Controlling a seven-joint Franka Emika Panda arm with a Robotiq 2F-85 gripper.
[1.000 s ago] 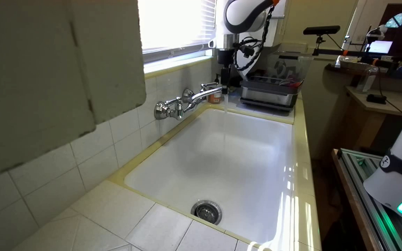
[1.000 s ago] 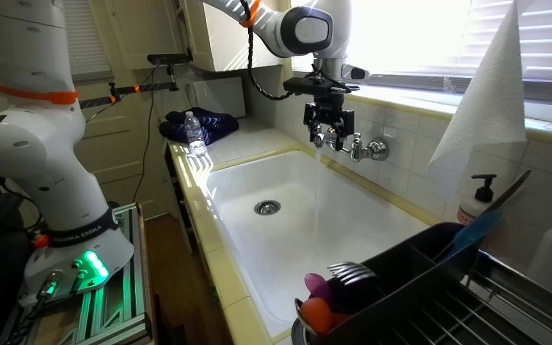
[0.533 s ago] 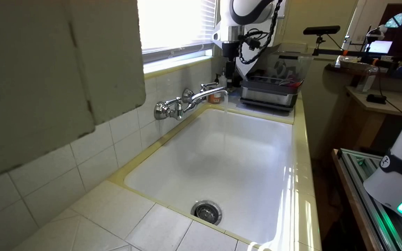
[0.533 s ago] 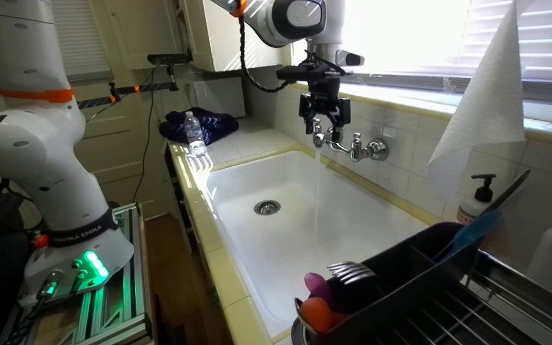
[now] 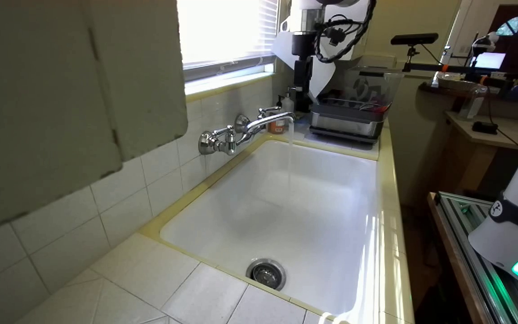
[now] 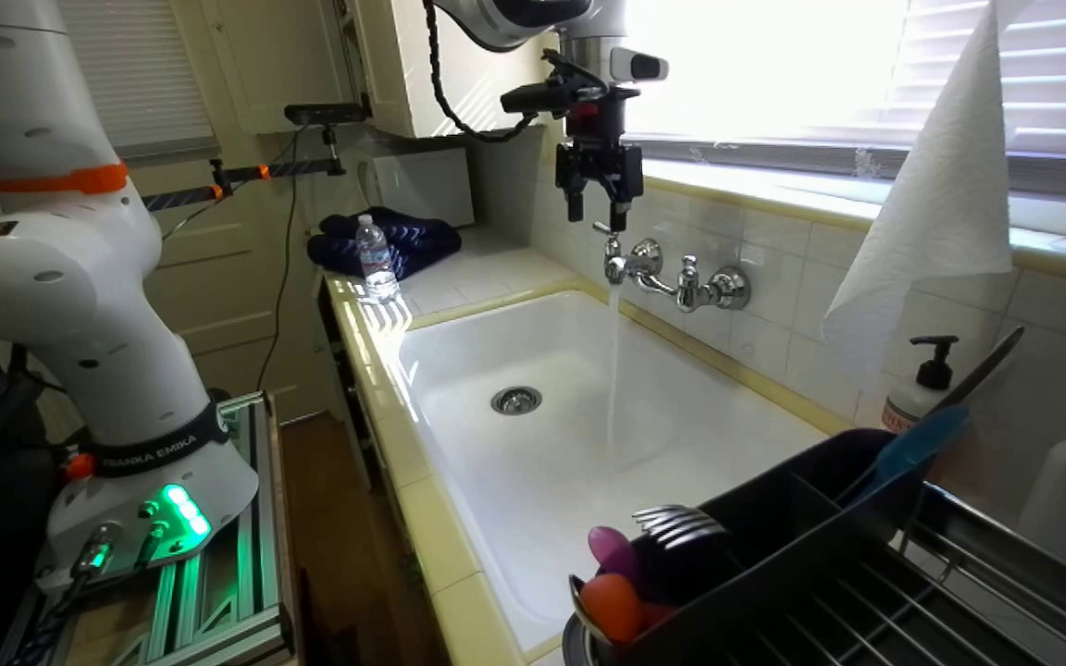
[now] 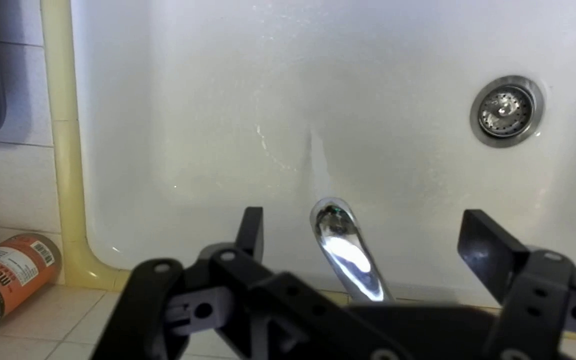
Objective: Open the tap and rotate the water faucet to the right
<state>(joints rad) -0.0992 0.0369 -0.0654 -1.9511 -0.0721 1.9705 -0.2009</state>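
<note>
The water faucet, a slim chrome spout, reaches out over the white sink, and a stream of water falls from its tip. Two chrome valve handles, a near one and a far one, sit beside it. I see no reddish-orange mark, so I cannot tell which is the tap. My gripper is open and empty, above the spout's end and apart from it. In the wrist view the spout shows between my spread fingers, well below them. The handles are out of the wrist view.
The white basin has a drain. A tiled wall and window sill stand behind the fixture. A dish rack with utensils, soap bottles and a hanging paper towel are at one end; a water bottle at the other.
My gripper has risen from around the spout's end and moved off it, a little outward from the wall. Its fingers stay open. The spout's tip is uncovered, and water keeps running.
</note>
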